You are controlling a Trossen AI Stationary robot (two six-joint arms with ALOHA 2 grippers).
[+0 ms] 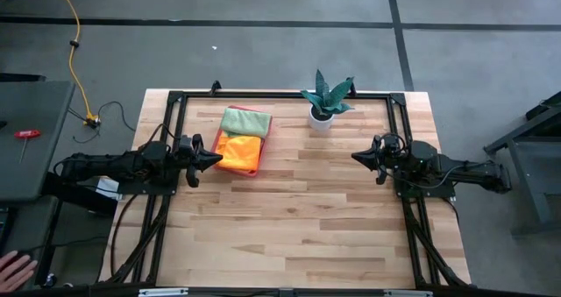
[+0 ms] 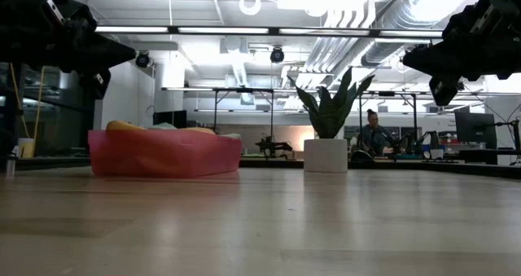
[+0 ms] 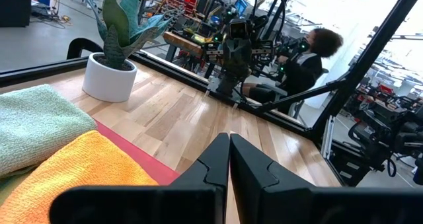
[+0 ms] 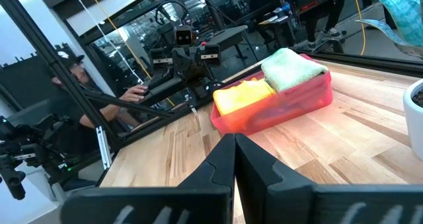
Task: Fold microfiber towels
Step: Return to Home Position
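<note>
The folded orange cloth towel (image 1: 240, 152) and light green cloth towel (image 1: 245, 121) lie in the pink plastic tray (image 2: 163, 155), so the left gripper (image 1: 217, 160) and right gripper (image 1: 354, 156), jaws pressed together, only need to go home.

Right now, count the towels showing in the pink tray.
2. A light green towel lies at the end of the tray nearer the plant; an orange towel fills the other end. More may lie hidden underneath.

Both arms are matte black and bulky-jointed, with black cables looping just behind each tool. The left tool (image 1: 213, 159) and right tool (image 1: 357, 156) each carry two flat, angular black fingers (image 3: 248, 164), tapering to a point with notched inner edges.
</note>
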